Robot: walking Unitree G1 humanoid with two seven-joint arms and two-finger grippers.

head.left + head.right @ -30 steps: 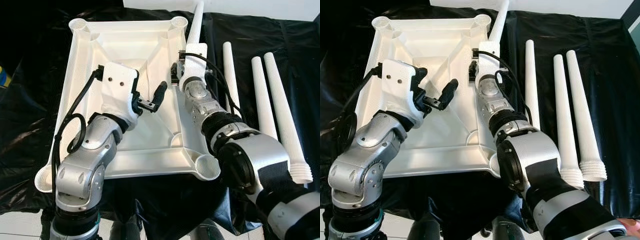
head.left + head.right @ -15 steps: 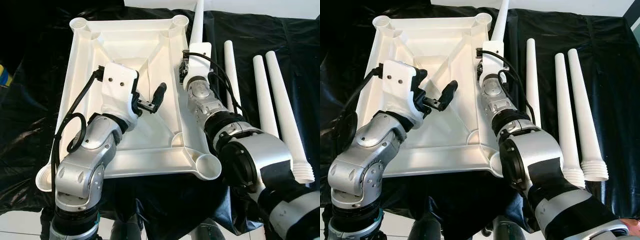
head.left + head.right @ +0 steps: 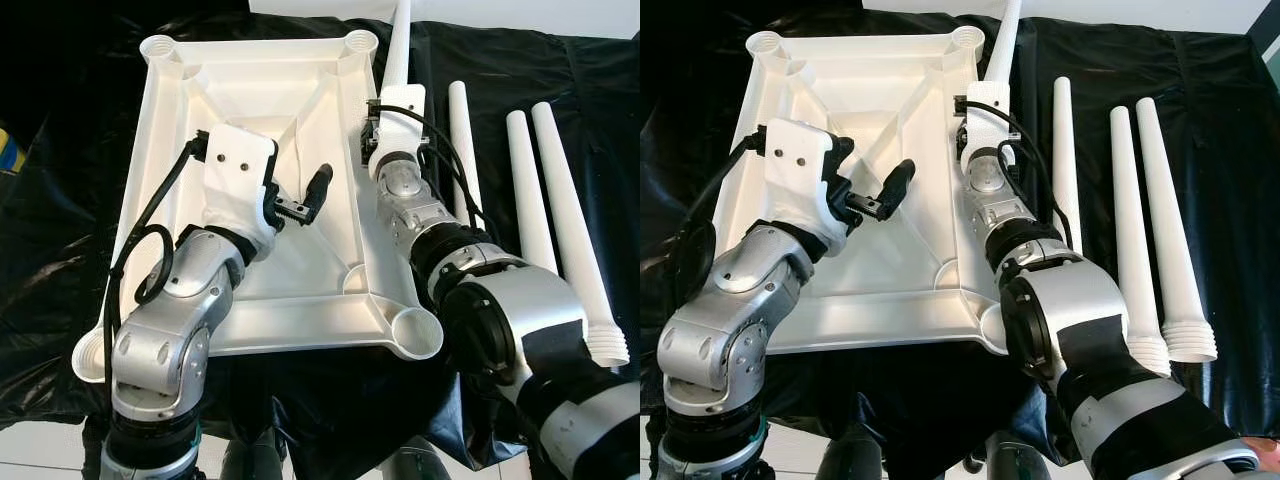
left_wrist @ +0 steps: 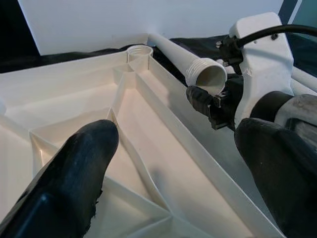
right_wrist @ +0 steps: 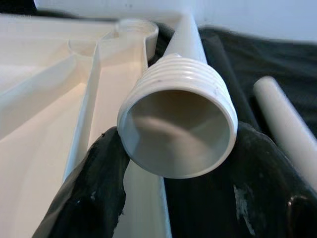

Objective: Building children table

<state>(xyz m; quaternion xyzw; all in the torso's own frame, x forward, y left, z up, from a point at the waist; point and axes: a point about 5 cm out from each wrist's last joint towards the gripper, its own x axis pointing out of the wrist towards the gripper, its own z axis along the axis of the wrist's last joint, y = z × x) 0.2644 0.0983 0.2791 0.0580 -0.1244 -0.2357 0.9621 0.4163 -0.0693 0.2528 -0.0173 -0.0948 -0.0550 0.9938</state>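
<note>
The white tabletop (image 3: 250, 90) lies upside down on black cloth, its ribs and corner sockets (image 3: 358, 42) facing up. My right gripper (image 5: 178, 163) is shut on a white table leg (image 5: 178, 114) just behind its threaded open end. The leg (image 3: 397, 45) lies along the tabletop's right rim, pointing away toward the far right socket. My left gripper (image 3: 300, 205) hovers open over the middle of the underside with nothing between its fingers (image 4: 74, 178). In the left wrist view the held leg's threaded mouth (image 4: 208, 77) sits beside the rim.
Three more white legs (image 3: 462, 150), (image 3: 528, 190), (image 3: 575, 230) lie side by side on the black cloth (image 3: 600, 100) to the right. A blue and yellow object (image 3: 8, 160) peeks in at the far left. The table's front edge is near my body.
My right gripper with the leg has edged slightly to the right and farther along the tabletop's rim. The left arm has stayed put.
</note>
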